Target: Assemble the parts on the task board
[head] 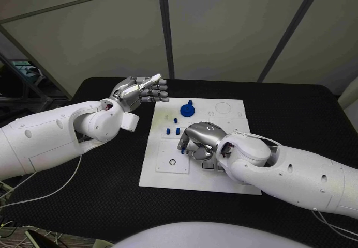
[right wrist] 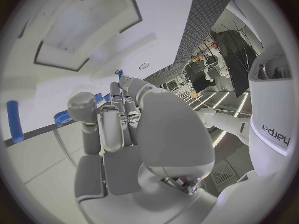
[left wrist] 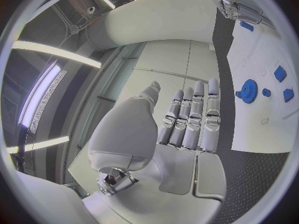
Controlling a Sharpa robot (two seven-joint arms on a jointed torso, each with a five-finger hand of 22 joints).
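Early in assembly, by the look: blue gear (head: 187, 109) and small blue pieces (head: 175, 131) lying loose on white board (head: 231, 116), mid-worktop. Left hand (head: 139, 92) raised clear, fingers released. Right hand (head: 200, 139) low over board; small blue piece in its grasp.

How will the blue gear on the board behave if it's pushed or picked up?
The gear looks like rigid moulded plastic, so probably stiff and light. It seems to lie flat on the board, so a push likely slides it rather than rolls it. Its teeth and raised hub should offer some grip, though the low profile may make pinching awkward.
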